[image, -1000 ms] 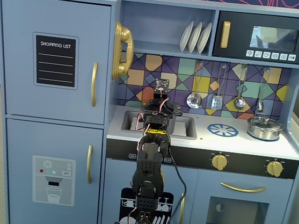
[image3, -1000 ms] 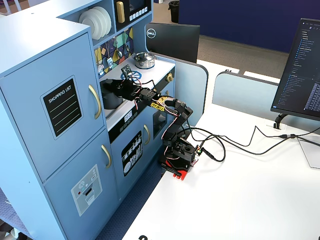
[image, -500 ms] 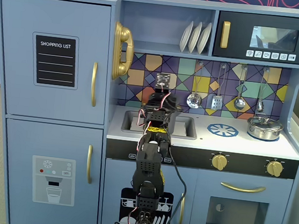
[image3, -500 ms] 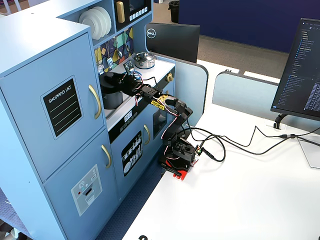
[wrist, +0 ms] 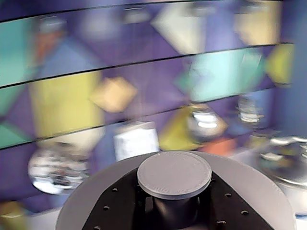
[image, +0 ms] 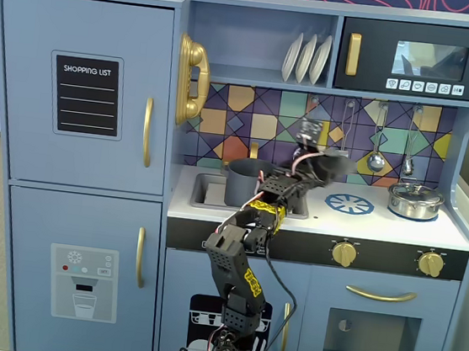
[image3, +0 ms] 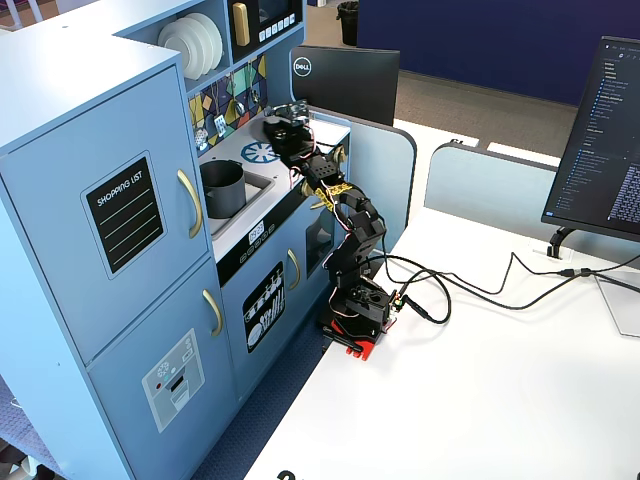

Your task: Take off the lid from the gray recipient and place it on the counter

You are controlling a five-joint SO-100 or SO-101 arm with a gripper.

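Hand (image: 331, 164) is clamped on the lid (wrist: 174, 173) by its knob, per wrist view. Lid is held in the air above the counter (image: 315, 214), between the gray recipient (image: 246, 182) and the silver pot (image: 415, 200), clear of both. Recipient stands open-topped in the sink recess (image3: 250, 192), left of the burner print (image: 349, 204) in a fixed view.

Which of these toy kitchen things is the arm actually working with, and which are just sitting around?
In the job: the lid, held in the gripper; the gray pot, now open in the sink; the counter.

Lying about: silver pot, plates, hanging utensils, toy phone.
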